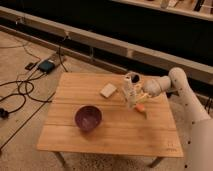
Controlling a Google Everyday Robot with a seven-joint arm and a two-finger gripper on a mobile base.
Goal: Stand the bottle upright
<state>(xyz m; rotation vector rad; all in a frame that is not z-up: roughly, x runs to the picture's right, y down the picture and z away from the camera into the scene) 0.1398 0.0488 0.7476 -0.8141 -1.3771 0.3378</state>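
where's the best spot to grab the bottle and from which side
Probably the middle of the bottle, below the narrower neck, where its slim body has straight sides. Come from the picture's right, where the gripper is close beside it. The cup crowds the far side, and the orange object lies by its base on the near right, so stay above that.

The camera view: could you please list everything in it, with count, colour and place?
table: one, light wood, centre
bowl: one, purple, table's front left
block: one, pale, table's middle back
cup: one, pale with dark inside, table's back right
bottle: one, cream-white, in front of the cup
small object: one, orange, beside the bottle's base
box: one, teal, left floor
cables: several, black, left floor
arm: one, white, entering from right
gripper: one, pale, beside the bottle
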